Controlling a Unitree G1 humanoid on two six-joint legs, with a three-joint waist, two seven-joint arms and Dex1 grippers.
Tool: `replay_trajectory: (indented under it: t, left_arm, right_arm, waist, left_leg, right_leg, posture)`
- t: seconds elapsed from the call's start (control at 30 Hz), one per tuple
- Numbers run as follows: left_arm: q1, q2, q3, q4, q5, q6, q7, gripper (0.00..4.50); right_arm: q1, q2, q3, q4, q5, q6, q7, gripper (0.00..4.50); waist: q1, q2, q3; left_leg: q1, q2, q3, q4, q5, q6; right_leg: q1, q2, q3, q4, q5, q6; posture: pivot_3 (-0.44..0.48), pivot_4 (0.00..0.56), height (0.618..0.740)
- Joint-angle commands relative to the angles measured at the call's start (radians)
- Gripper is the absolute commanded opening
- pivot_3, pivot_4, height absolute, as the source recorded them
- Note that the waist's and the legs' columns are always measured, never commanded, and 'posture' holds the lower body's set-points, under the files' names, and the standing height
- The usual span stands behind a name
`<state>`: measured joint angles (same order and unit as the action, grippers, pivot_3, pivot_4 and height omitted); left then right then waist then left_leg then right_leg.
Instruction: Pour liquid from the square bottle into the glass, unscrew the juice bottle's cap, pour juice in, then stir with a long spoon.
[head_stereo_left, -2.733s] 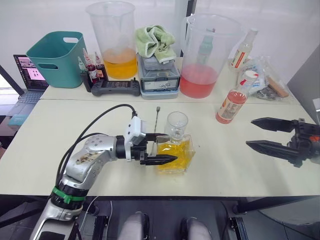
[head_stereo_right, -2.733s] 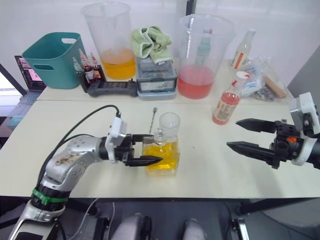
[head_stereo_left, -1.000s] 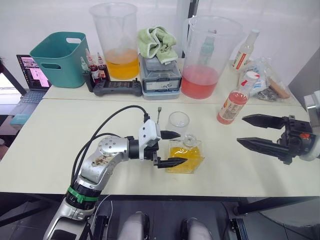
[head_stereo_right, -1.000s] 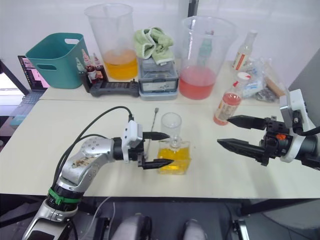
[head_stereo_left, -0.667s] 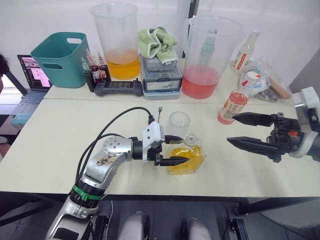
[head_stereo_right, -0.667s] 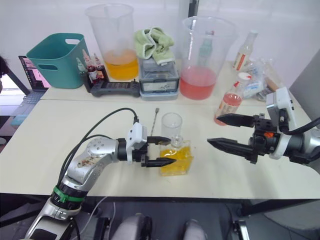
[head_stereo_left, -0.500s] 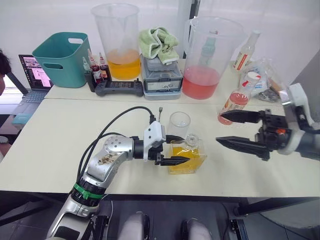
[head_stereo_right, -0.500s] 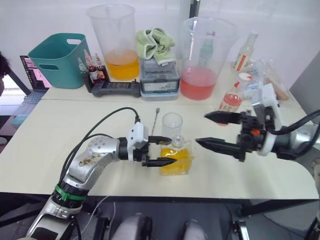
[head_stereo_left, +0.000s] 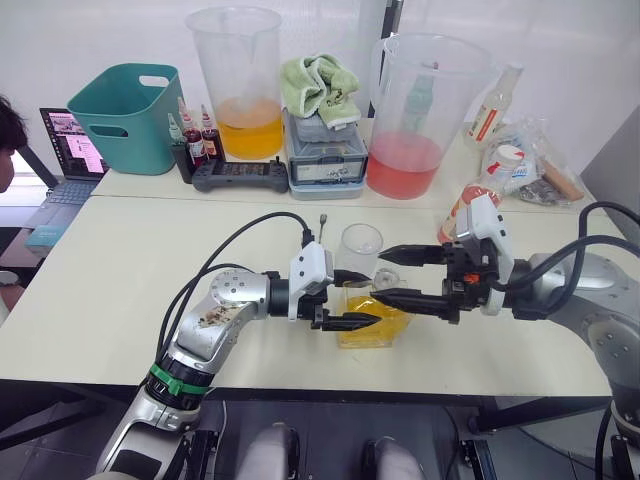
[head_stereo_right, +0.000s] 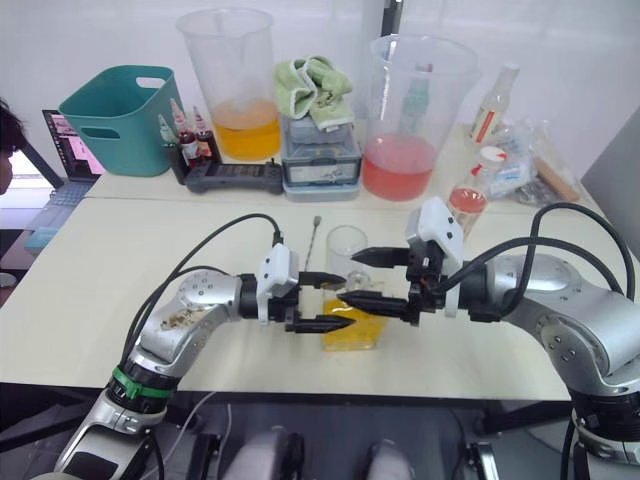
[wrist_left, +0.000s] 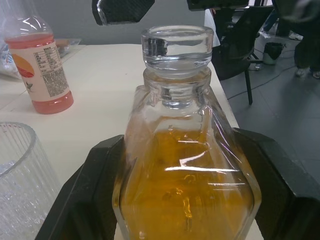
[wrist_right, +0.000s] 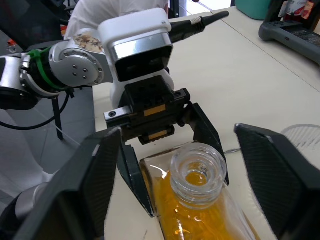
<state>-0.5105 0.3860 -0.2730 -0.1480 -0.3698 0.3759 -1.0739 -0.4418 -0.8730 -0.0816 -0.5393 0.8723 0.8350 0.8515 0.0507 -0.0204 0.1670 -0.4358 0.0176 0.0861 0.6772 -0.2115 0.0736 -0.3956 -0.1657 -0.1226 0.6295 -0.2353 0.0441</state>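
The square bottle with yellow contents stands near the table's front edge, and my left gripper is shut on its flat sides; the left wrist view shows both fingers pressed against the glass. My right gripper is open, with one finger on each side of the bottle's round clear top, not touching it. The glass stands just behind the bottle. The long spoon lies to the left of the glass. The juice bottle with its white cap stands to the right, partly hidden by my right wrist.
Along the back stand two big pitchers, orange and pink, a teal bin, small red dropper bottles, a black controller, a grey box with a green cloth, a pale bottle and a plastic bag. A person's head shows at the left edge.
My right arm has swung in from the table's right side to the square bottle, its open fingers now around the top. My left fingers have closed on the bottle's sides.
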Motion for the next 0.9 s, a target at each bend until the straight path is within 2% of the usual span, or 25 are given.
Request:
replay_trajectory:
  t: [0.03, 0.13, 0.53, 0.73, 0.9]
  left_arm:
    - [-0.017, -0.008, -0.008, -0.012, -0.010, -0.009, -0.013, 2.77]
    - [-0.017, -0.008, -0.008, -0.012, -0.009, -0.009, -0.015, 2.77]
    - [-0.012, -0.001, -0.007, -0.019, -0.008, -0.006, -0.019, 2.77]
    - [-0.010, 0.000, -0.016, -0.017, 0.000, -0.007, -0.020, 2.77]
    - [-0.012, 0.023, -0.046, 0.002, 0.029, 0.033, -0.024, 2.77]
  right_arm:
    - [0.012, 0.004, 0.003, -0.006, -0.033, -0.038, 0.013, 1.90]
    - [0.020, 0.018, 0.007, -0.005, -0.040, -0.049, 0.019, 1.02]
    - [0.020, 0.033, 0.021, 0.005, -0.072, -0.065, 0.046, 1.02]
    - [-0.037, 0.067, -0.032, 0.009, 0.025, -0.028, 0.034, 1.02]
    - [-0.099, 0.045, -0.080, -0.005, 0.095, 0.016, 0.039, 1.02]
  waist:
    - [0.000, 0.000, 0.000]
    - [-0.001, 0.000, 0.000]
    - [-0.002, 0.000, 0.000]
    - [-0.007, 0.000, 0.000]
    - [-0.008, 0.001, 0.000]
  left_leg:
    - [0.000, 0.000, 0.000, 0.000, 0.000, 0.000]
    - [0.000, 0.000, 0.000, 0.000, 0.000, 0.000]
    - [0.000, 0.000, 0.000, 0.000, 0.000, 0.000]
    - [0.000, 0.001, 0.000, 0.000, 0.000, 0.000]
    - [-0.002, 0.000, 0.000, 0.000, 0.000, 0.000]
  right_leg:
    - [0.000, 0.000, 0.000, 0.000, 0.000, 0.000]
    - [0.000, 0.000, 0.000, 0.000, 0.000, 0.000]
    - [0.000, 0.000, 0.000, 0.000, 0.000, 0.000]
    - [0.000, 0.001, 0.000, 0.000, 0.000, 0.000]
    - [-0.002, 0.001, 0.000, 0.001, 0.000, 0.000]
  posture:
    - [0.000, 0.150, 0.736]
    - [0.000, 0.150, 0.736]
    - [0.000, 0.150, 0.736]
    - [0.000, 0.150, 0.736]
    - [0.000, 0.150, 0.736]
